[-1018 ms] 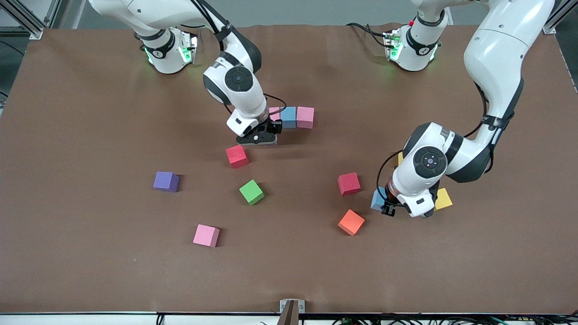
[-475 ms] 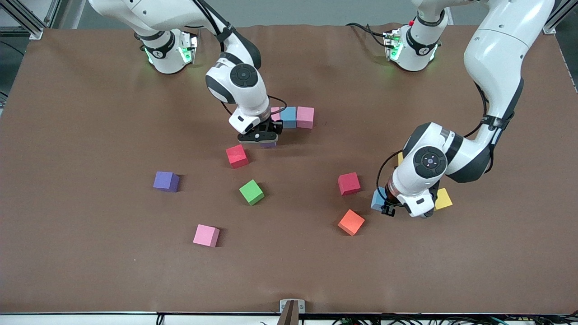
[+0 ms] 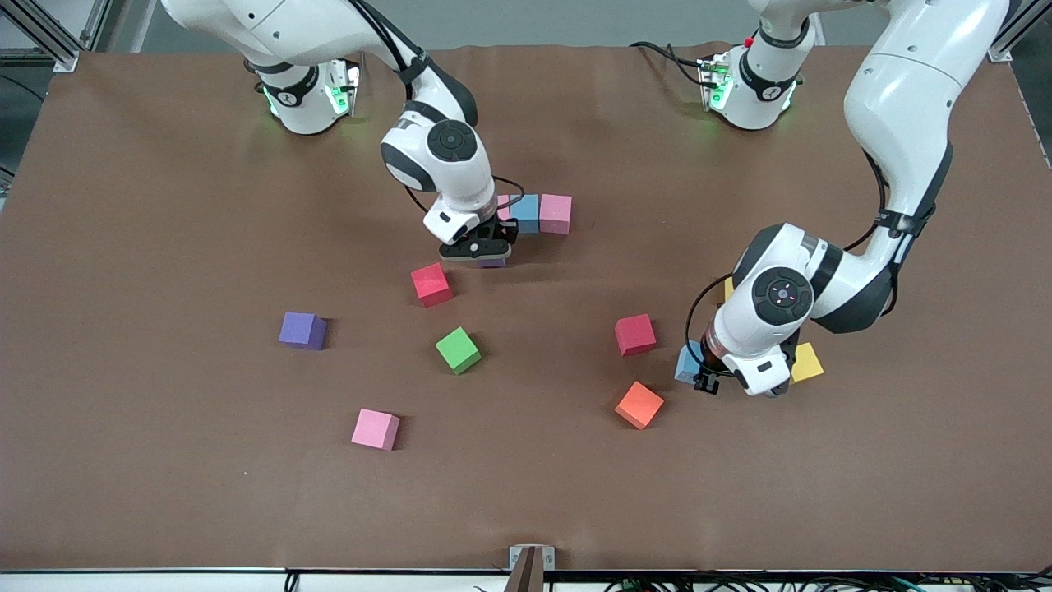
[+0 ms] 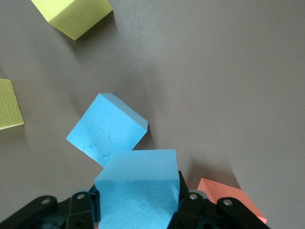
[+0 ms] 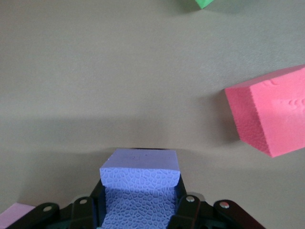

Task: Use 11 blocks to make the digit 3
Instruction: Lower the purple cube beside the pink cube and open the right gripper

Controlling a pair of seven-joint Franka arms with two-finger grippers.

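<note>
**Two cubes gripped, one short row laid**

We see the right gripper (image 3: pixel 485 253) with jaws clamped on a purple block (image 5: pixel 139 191), low beside the pink-blue-pink row (image 3: pixel 534 214), which runs along the tabletop's (image 3: pixel 164 493) length. Our left gripper (image 3: pixel 713 380) grips a light blue block (image 4: pixel 137 191) over another blue block (image 4: pixel 106 130). Bare tabletop surrounds part of the row.

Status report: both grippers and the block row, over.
Right gripper shut on purple block, low beside the pink-blue-pink row. Left gripper shut on light blue block, over another blue block. Nothing blocking.
</note>
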